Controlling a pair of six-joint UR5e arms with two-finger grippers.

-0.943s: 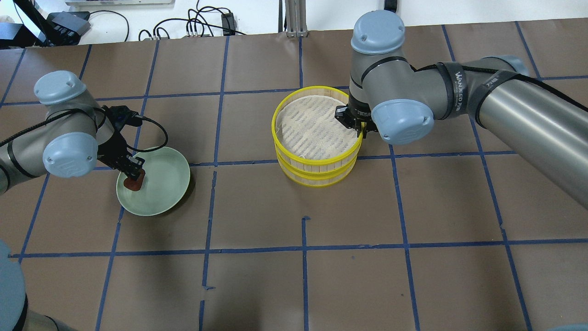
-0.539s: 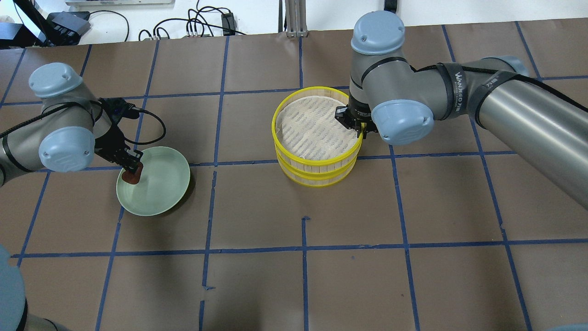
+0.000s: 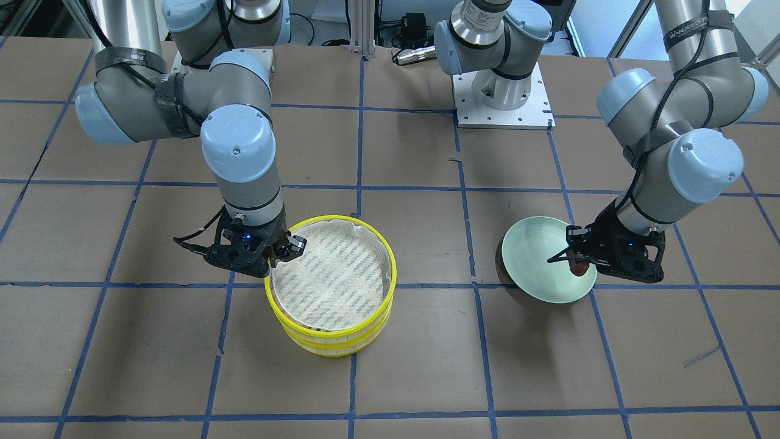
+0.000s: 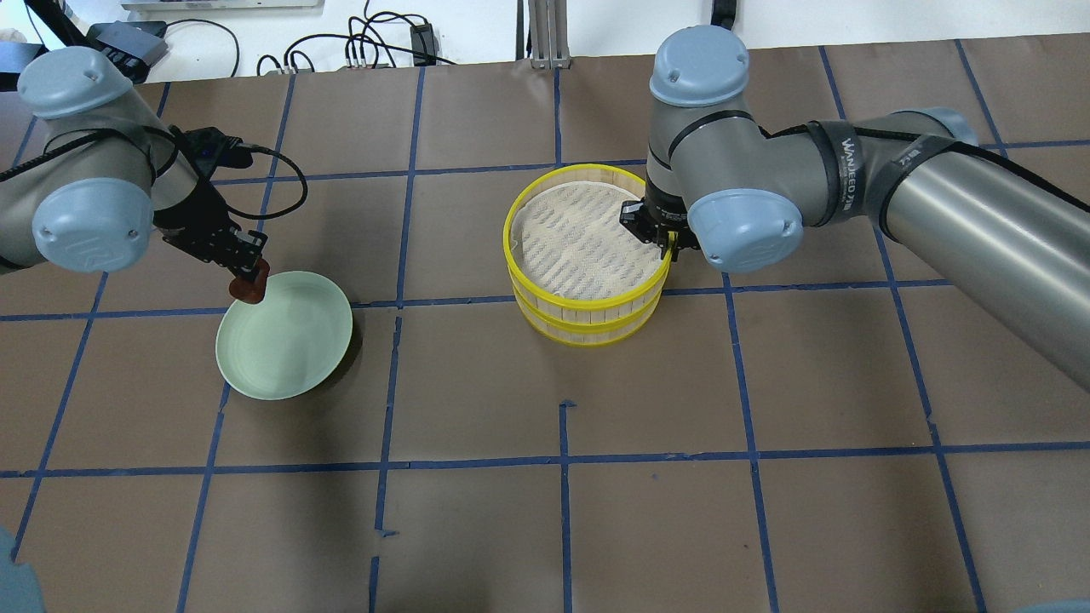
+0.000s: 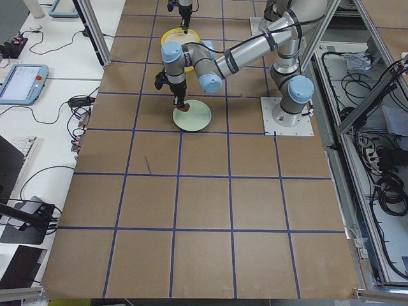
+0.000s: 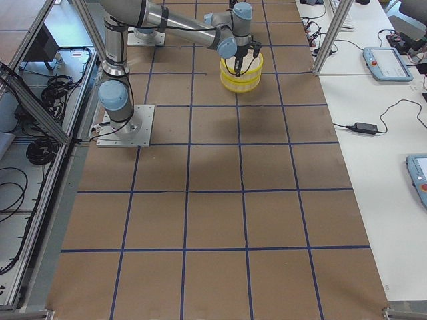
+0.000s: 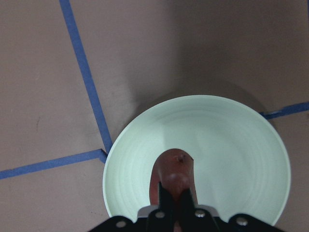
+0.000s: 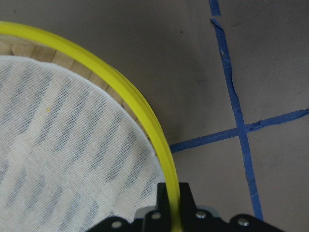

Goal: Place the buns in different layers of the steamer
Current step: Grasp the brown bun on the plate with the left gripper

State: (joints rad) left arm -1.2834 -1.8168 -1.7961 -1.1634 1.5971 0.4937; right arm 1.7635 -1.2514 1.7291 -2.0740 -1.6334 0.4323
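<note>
Left gripper [image 4: 252,276]: clenched on the dark reddish-brown bun [image 4: 249,291], which is pinched between the two fingertips; the fingers are pointed down at the plate.
Dark reddish-brown bun: held over the pale green plate [image 4: 294,362], above the part of it nearest the left arm, and seemingly raised clear of its surface; in the left wrist view the bun [image 7: 173,166] is seen against the plate's [image 7: 231,145] bowl.
Pale green plate: set on the brown table [image 4: 766,383], well apart from the steamer, on the robot's left side.
Right gripper [image 4: 667,243]: closed on the yellow rim of the upper steamer layer [image 4: 509,230]; in the right wrist view the rim [image 8: 140,106] is seen passing between the fingers.
Upper steamer layer: stacked squarely on the lower steamer layer [image 4: 588,334], near the table's middle.
Mesh cloth liner [image 4: 579,238]: spread across the upper layer; nothing is seen on it.
Blue tape lines [image 4: 562,460]: laid as a grid across the table.
</note>
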